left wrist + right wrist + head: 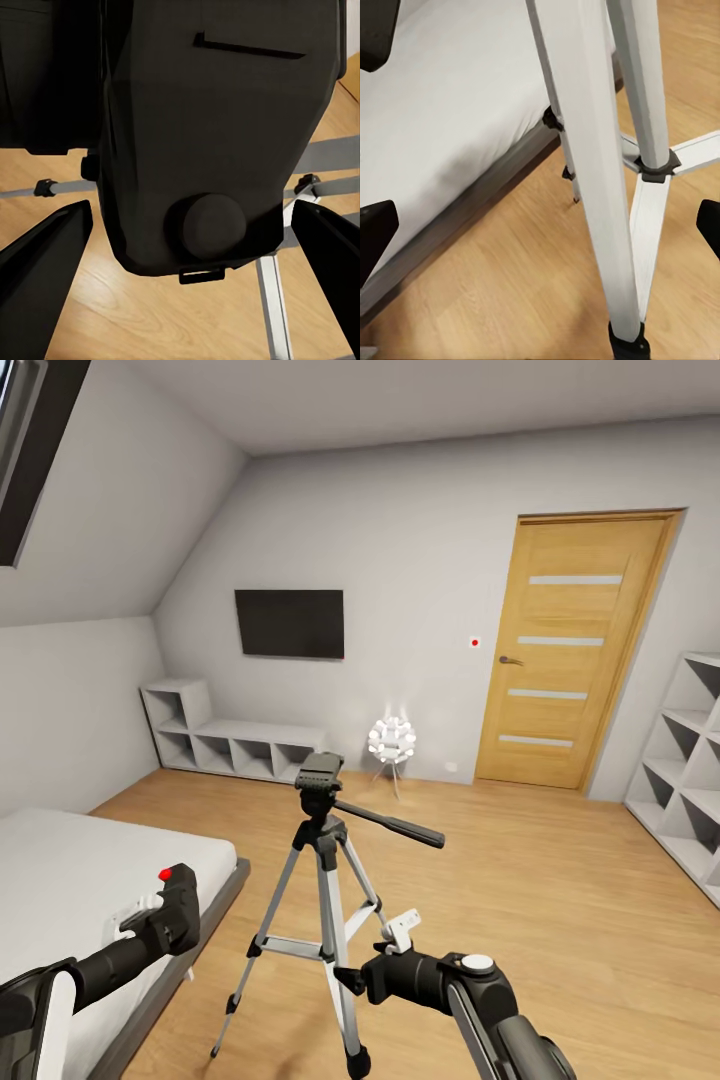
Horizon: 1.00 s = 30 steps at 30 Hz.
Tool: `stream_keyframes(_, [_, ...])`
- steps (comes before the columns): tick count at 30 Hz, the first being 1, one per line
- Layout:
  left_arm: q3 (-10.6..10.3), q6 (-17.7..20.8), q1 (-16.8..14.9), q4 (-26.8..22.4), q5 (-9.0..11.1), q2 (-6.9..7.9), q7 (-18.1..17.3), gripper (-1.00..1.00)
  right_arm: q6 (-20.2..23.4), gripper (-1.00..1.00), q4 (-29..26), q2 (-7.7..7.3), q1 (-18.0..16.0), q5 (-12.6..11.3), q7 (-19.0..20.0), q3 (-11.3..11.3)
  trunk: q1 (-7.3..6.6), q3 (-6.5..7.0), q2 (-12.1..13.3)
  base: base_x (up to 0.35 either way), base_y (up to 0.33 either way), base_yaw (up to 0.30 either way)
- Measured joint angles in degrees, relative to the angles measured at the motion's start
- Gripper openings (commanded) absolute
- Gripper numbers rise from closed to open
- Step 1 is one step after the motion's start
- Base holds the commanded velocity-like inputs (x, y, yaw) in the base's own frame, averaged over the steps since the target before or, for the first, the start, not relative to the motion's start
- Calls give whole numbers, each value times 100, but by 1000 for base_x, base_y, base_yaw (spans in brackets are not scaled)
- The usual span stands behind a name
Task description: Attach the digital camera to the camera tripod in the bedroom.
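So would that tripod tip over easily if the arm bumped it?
Probably, yes. The camera tripod stands tall on thin silver legs, so it looks light and top-heavy. Its feet rest on smooth wood floor and might slide. The long pan handle sticks out sideways, an easy lever for a knock. The right end effector hangs close beside one leg.

Ahead of me at twelve o'clock a black TV (289, 623) hangs on the far wall. Below it, toward eleven, a low white shelf (232, 744) runs along that wall, stepped up at its left end. A spiky white lamp (391, 741) stands on the floor near the shelf's right end. At one o'clock there's an oak door (573, 650), shut, with a small red switch (474, 642) beside it. At three a white cube shelf (688, 768) lines the wall. A grey bed (70, 880) lies at nine.
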Motion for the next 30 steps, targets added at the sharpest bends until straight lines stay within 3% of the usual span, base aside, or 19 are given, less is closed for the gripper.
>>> stream_keyframes(12, [-1, 0, 0, -14, 1, -14, -19, -100, -35, 100, 168, 59, -92, 5, -15, -14, 0, 0, 0, 1, 1, 0])
stream_keyframes(23, [-1, 0, 0, -23, 3, -15, -31, -100, -742, 100, 1111, 129, -639, -29, -112, -30, 0, 0, 0, 0, 0, 0])
stream_keyframes(30, [-1, 0, 0, -26, 7, -13, -32, -100, -908, 100, 1368, 140, -780, -36, -157, -33, 0, 0, 0, 0, 0, 0])
